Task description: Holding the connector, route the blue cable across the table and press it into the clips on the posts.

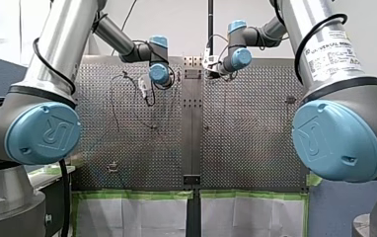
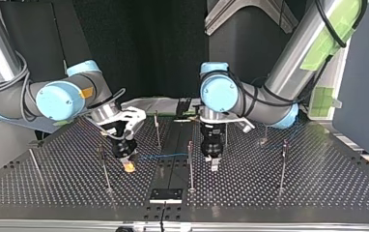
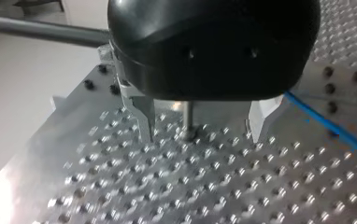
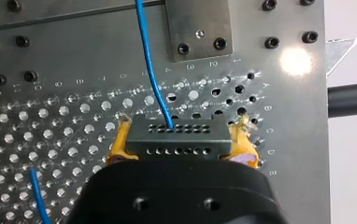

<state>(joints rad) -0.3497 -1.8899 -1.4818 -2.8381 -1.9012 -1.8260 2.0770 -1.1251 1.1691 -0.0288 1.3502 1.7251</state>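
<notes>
Routing well here turns on tension: my right jaws are clamped on the dark connector [image 4: 176, 140], yellow pads [image 4: 120, 142] at both its ends, and the blue cable [image 4: 151, 70] leaves its face low over the worktop [image 4: 50, 121]. My left jaws stand wide apart and empty astride the foot of a post [image 3: 187, 116], the cable just beside them. They should, I judge, steady the cable there while the right draws it gently taut.
</notes>
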